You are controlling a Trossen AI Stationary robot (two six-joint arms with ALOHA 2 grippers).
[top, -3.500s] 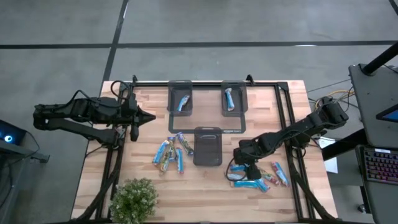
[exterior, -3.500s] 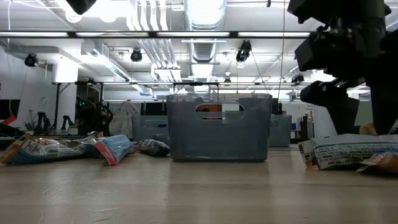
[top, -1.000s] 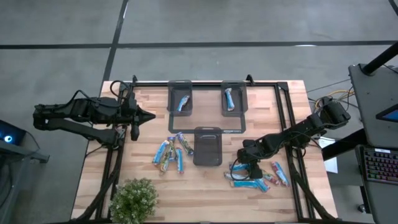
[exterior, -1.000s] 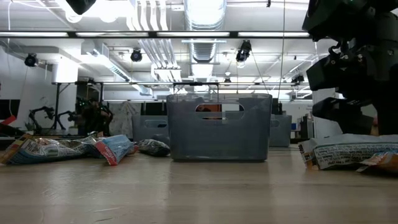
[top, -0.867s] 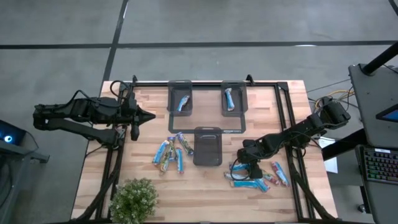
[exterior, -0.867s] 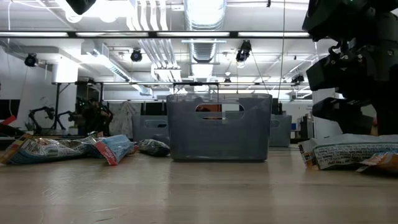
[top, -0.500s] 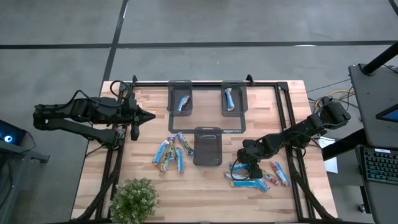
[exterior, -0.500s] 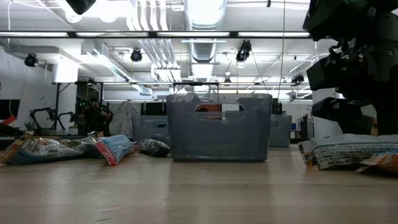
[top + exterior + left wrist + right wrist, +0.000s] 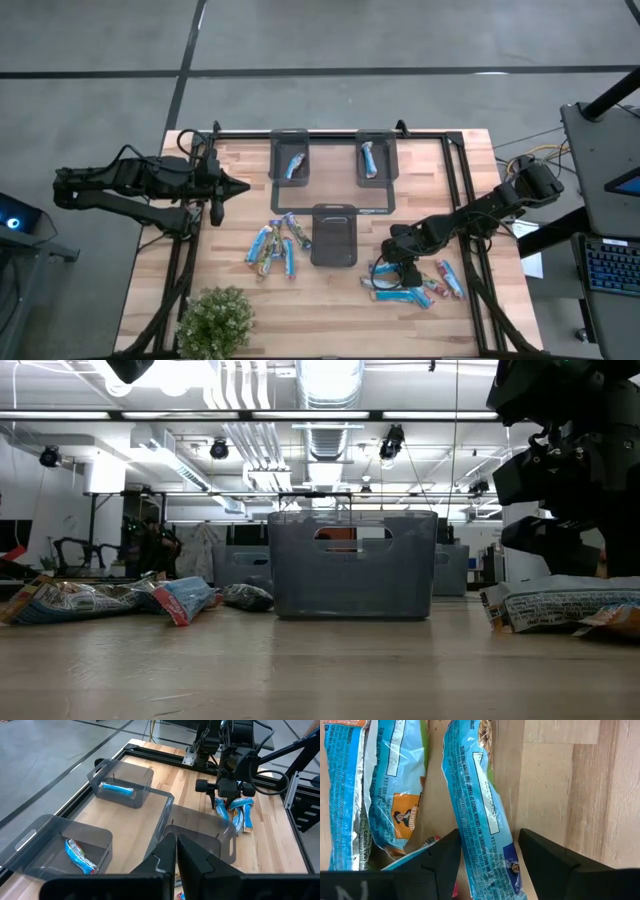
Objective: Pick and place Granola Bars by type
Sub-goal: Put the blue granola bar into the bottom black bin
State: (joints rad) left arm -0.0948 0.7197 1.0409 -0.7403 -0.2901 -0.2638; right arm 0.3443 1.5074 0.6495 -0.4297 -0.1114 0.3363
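Left gripper [image 9: 243, 186] parked at table's left edge, fingers together, well apart from any bar. Right gripper [image 9: 487, 852] lowered over right pile, fingers apart, straddling a blue bar [image 9: 480, 815]; bar's long axis runs between them, crosswise grip judged ready.

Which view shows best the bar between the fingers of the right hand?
The right wrist view: the bar fills it, lying between the open right hand's fingers. The high view shows only the pile under the arm; the low view, wrappers edge-on; the left wrist view, the hand far off.
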